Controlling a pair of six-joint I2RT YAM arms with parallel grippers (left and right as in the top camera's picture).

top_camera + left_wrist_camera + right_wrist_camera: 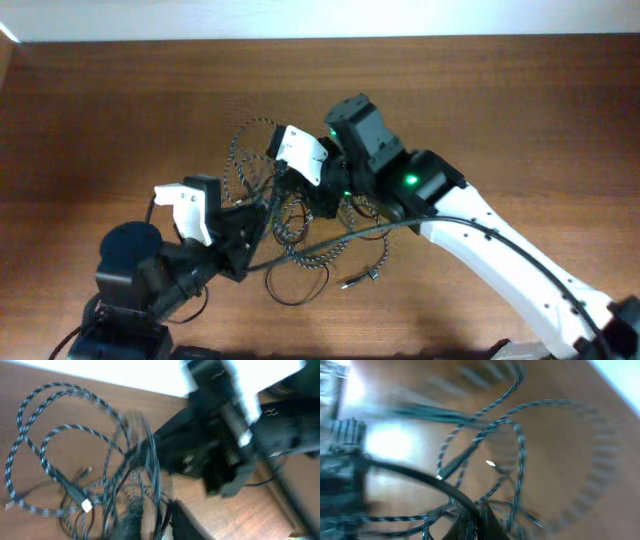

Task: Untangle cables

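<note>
Right hand (290, 182) pinched together within cables (312, 258), likely to pull strand loose; left hand (255, 215) just beside, grip unclear, opening.

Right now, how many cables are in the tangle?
2. The braided speckled cable loops through the middle of the pile; the thinner plain black cable curls out at its lower edge in the overhead view. Overlaps could hide parts.

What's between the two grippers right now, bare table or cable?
Cable. In the overhead view the left gripper and right gripper sit close together over the tangle, and strands of the braided cable cross the short gap between them.
</note>
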